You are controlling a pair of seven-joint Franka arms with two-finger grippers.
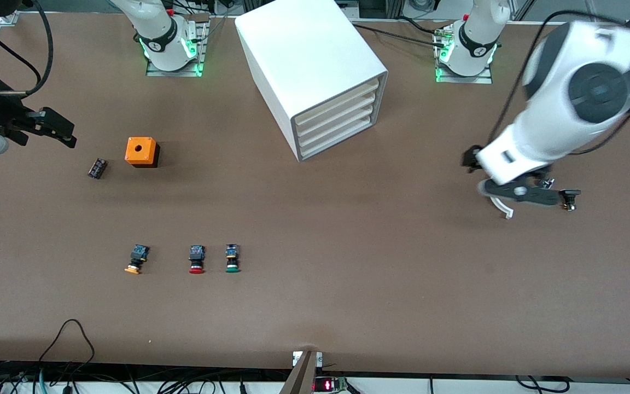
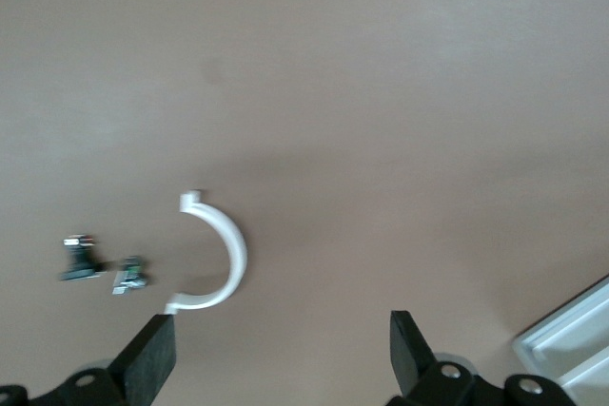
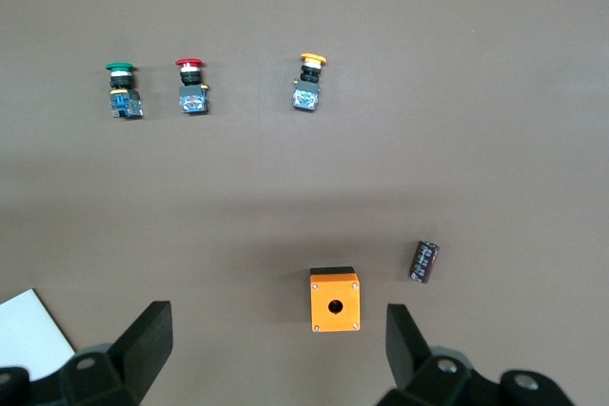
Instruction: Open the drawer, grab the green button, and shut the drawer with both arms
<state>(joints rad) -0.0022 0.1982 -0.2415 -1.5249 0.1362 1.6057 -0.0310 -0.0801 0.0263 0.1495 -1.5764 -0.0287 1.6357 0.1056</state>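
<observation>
Lying on table: green button [image 1: 232, 259], well apart from both claws | left claw [image 2: 281, 354] spread | right claw [image 3: 276, 349] spread

An orange box [image 1: 141, 151] with a round hole on top sits near the right arm's end of the table [image 1: 348, 262], a small dark cylinder [image 1: 97, 168] just beside it. Nearer the front camera lie three buttons — orange-capped [image 1: 137, 259], red-capped [image 1: 197, 259] and green-capped. Toward the left arm's end — a white curved clip [image 2: 216, 254] and small metal bits [image 2: 103, 267].
</observation>
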